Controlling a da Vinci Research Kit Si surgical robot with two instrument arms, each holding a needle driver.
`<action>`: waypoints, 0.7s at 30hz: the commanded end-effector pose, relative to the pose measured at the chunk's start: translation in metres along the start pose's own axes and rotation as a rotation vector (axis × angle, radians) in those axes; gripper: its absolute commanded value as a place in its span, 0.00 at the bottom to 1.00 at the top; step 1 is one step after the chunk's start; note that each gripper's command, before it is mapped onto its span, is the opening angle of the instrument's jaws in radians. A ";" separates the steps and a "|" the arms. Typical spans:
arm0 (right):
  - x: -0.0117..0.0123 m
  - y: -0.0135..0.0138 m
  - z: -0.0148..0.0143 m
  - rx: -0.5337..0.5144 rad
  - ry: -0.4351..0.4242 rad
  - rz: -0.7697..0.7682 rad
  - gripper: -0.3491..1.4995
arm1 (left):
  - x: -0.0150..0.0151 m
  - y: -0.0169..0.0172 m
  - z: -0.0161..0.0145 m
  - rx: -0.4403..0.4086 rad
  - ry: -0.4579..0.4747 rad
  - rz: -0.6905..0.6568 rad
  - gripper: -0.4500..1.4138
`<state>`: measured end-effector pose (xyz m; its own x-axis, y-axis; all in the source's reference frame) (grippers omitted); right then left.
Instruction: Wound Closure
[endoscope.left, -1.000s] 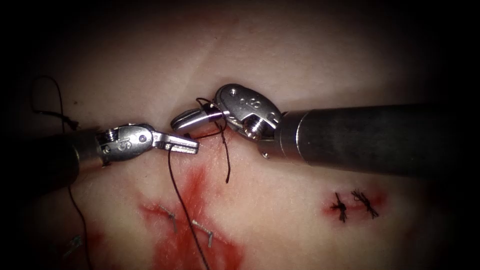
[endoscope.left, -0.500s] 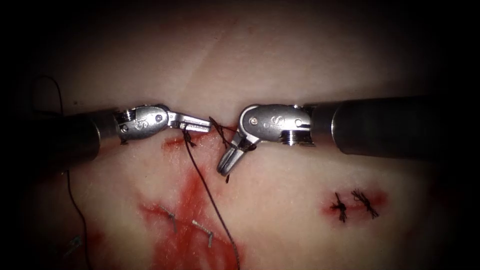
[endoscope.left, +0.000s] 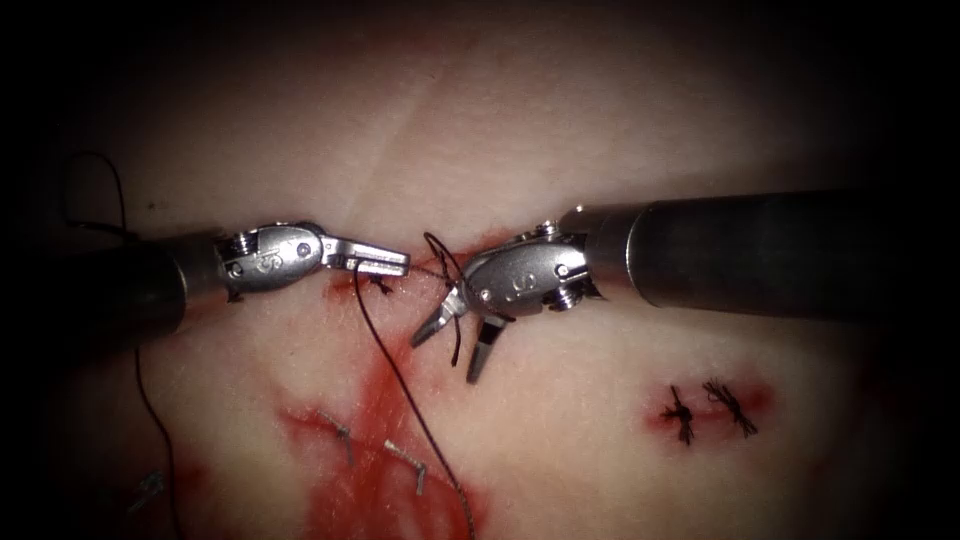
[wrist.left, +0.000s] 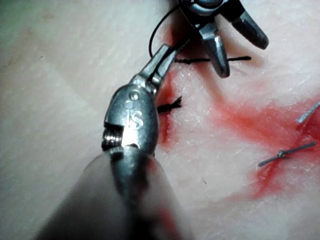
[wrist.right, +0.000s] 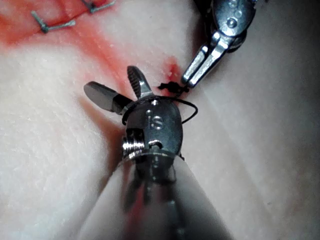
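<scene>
Half a second back the right end effector was pressed together on the short tail of thread just right of the knot. Now its jaws stand spread, pointing down and to the left, with nothing pinched; the short tail hangs loose between them. A small loop of thread arcs over the wrist of that tool, touching it. Judgement: the tail has been let go, but this throw of the knot is not yet seated.

The left end effector is pressed together on the long thread, a short way left of the knot, and has barely shifted since the earlier frame. Its long axis runs nearly level, tip pointing right, toward the right tool.

From the left tool's pinch the long thread runs down and to the right, away from the knot, across the red fluid. The knot sits on the tissue just right of the left tool's tip. I see no needle.

Two grey thread stitches lie in the red fluid well below the knot. Two finished stitches sit far right of the knot, below the right tool's shaft.
</scene>
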<state>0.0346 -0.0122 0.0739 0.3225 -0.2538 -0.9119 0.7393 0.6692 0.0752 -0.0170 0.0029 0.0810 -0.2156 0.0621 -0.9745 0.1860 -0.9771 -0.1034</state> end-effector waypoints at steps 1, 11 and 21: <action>-0.0003 0.0004 0.0009 -0.001 -0.001 -0.002 0.70 | -0.0006 -0.0004 0.0006 -0.001 0.000 0.002 0.00; -0.0020 -0.0003 0.0027 0.029 -0.092 -0.037 0.69 | -0.0009 0.0000 0.0008 -0.001 -0.003 -0.017 0.00; -0.0014 0.0002 0.0014 0.036 -0.077 -0.025 0.00 | -0.0011 0.0007 0.0007 -0.004 -0.004 -0.024 0.00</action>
<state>0.0345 -0.0126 0.0752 0.3492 -0.3239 -0.8793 0.7672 0.6376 0.0698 -0.0168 0.0017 0.0815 -0.2263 0.0905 -0.9698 0.1822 -0.9742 -0.1334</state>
